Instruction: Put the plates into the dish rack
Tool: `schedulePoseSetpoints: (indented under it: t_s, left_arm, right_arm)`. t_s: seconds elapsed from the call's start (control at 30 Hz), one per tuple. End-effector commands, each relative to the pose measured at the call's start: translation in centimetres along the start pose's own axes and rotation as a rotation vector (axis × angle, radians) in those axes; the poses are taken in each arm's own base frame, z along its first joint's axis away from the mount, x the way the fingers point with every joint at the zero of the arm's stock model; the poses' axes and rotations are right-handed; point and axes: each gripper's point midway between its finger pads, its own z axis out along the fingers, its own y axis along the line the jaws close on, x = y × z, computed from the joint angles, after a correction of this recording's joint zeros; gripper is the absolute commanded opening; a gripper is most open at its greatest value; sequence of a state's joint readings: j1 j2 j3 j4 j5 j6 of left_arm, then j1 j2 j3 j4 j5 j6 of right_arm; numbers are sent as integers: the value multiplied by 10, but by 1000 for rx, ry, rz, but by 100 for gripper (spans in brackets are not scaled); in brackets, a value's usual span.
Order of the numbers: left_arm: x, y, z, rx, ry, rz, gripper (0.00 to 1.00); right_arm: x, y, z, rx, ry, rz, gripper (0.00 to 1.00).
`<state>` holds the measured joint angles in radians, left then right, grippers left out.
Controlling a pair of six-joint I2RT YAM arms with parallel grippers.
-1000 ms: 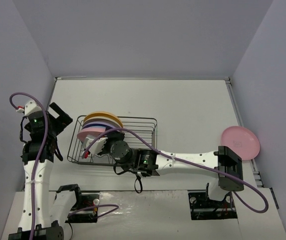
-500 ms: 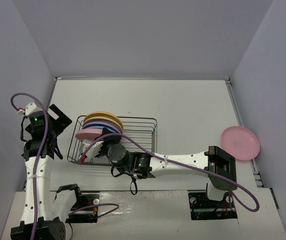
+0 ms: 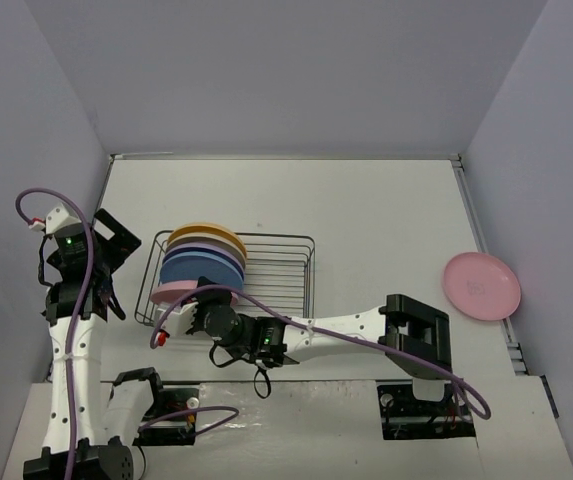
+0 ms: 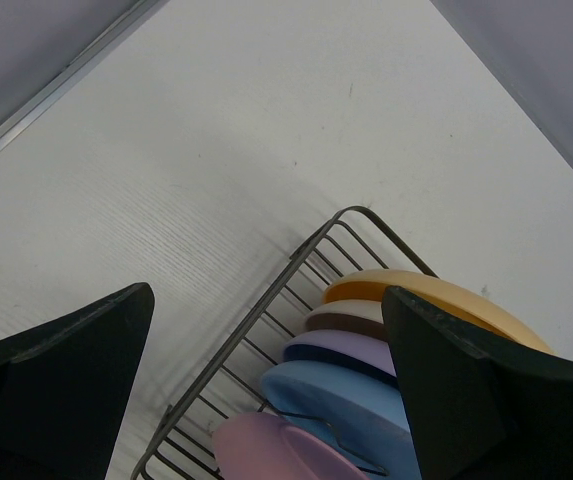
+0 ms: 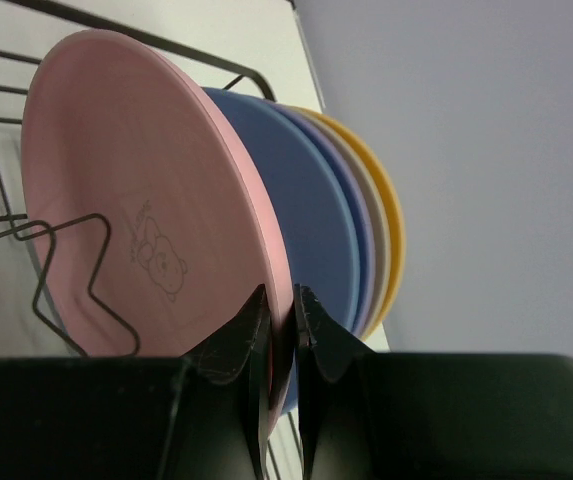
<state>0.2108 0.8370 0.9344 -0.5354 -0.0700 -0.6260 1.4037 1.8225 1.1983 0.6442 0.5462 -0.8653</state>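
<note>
The dish rack [image 3: 281, 262] stands left of centre. Its left half holds a row of upright plates: yellow-orange [image 3: 206, 234] at the far end, then cream, purple, blue [image 3: 204, 266] and a pink plate [image 3: 170, 293] nearest me. My right gripper [image 3: 194, 312] is shut on the pink plate's rim [image 5: 136, 200], with a wavy rack wire [image 5: 66, 270] in front of the plate. The second pink plate [image 3: 481, 285] lies flat on the table at the far right. My left gripper [image 3: 106, 240] hovers open and empty left of the rack; its view shows the rack corner [image 4: 266, 320] and the plates [image 4: 336, 395].
Grey walls enclose the table on three sides. The rack's right half [image 3: 286, 270] holds no plates. The right arm [image 3: 356, 325] stretches across the near edge of the table, in front of the rack.
My right gripper has swung left and toward me with the pink plate, which has gone from tilted above the rack to upright beside the blue plate. The left arm has barely moved.
</note>
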Motion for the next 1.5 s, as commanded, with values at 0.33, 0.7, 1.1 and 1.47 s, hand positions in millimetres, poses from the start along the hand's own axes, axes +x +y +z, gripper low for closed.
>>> schedulePoseSetpoints:
  t_s: [0.33, 0.7, 1.1, 1.47]
  left_arm:
    - [-21, -3, -9, 0, -72, -27, 97]
    - [-30, -10, -11, 29, -95, -18, 97]
    - [-31, -16, -5, 51, -79, -4, 97]
    - [-28, -24, -2, 88, -55, 3, 97]
  right_arm:
    - [-13, -16, 10, 56, -19, 122, 52]
    - [-53, -80, -29, -43, -172, 344, 93]
    - [132, -293, -124, 680, 168, 1027, 100]
    - [381, -234, -252, 1240, 599, 1554, 100]
